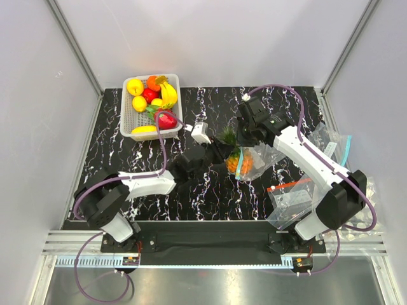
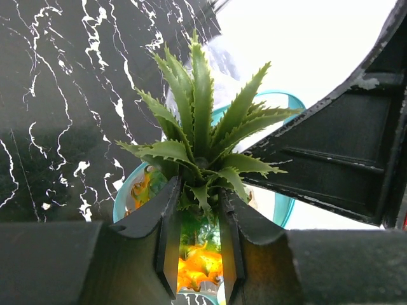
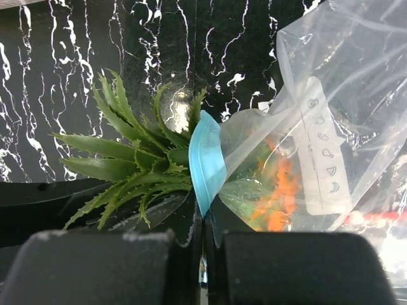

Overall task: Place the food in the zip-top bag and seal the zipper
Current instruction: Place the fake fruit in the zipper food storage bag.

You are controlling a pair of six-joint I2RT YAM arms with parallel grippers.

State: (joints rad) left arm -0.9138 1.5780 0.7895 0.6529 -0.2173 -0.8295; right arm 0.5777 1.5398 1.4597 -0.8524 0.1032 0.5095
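Left wrist view: left gripper clamped narrowly on glossy orange plastic pineapple, half inside crinkly clear zip-top bag, right gripper pinching teal-blue zipper strip; likely to snag spiky crown, yanking strip loose.

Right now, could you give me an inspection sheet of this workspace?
Surface: black white-veined table.
Job's things: pineapple body inside the bag, crown sticking out past the zipper.
Clutter: basket of fruit; spare bags.
Grippers: left gripper shut on pineapple; right gripper shut on zipper.
Cables: purple cables loop off both arms.
Surroundings: white walls, metal frame.
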